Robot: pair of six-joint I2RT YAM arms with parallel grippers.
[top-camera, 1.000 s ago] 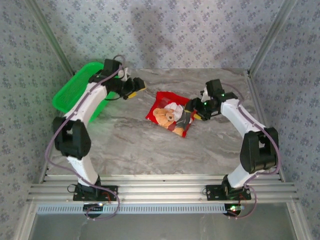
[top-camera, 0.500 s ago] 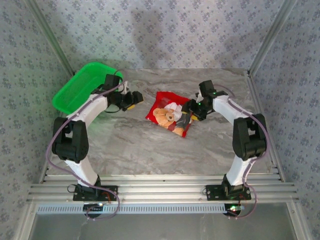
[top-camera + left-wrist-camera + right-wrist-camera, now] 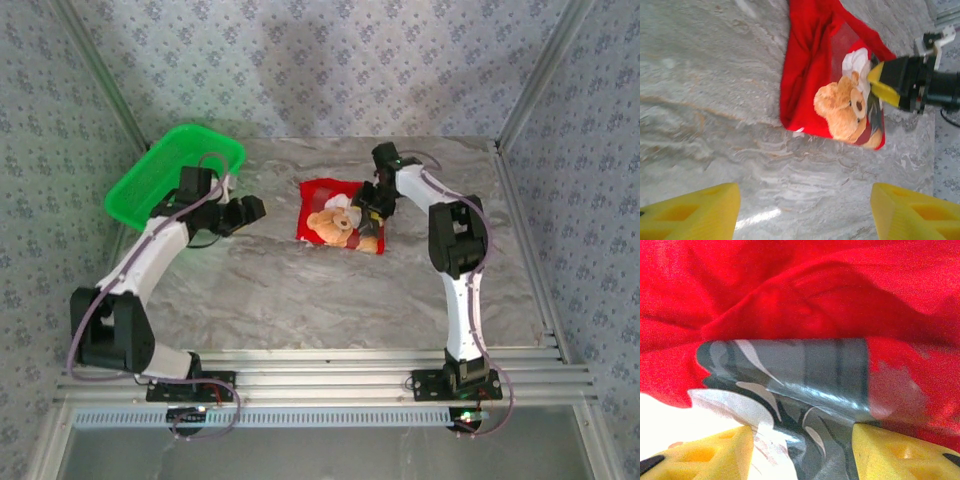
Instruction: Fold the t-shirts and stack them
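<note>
Matt red cloth, softly creased: shirt [image 3: 338, 215], with slicker, faintly glossy print [image 3: 790, 370]. Smooth marbled stone-look, slight sheen: table [image 3: 300, 290]. Glossy green plastic: basket [image 3: 140, 185]. Matt yellow plastic: fingers [image 3: 695, 212]. Brushed metal: rails [image 3: 320, 380].

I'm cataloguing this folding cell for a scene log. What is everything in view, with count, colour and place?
t-shirt: one, bright red with a brown teddy-bear print, lying in a rough folded rectangle mid-table, towards the far side
basket: one, green, far-left corner of the table
table: one, grey marbled, under everything
backdrop: grey-blue floral pattern, behind and beside the table
rails: silver metal, near edge, carrying the arm bases
left gripper: one, yellow fingers, open, over bare table between the basket and the t-shirt
right gripper: one, yellow fingers, open, down on the t-shirt's right part, cloth between its fingers
</note>
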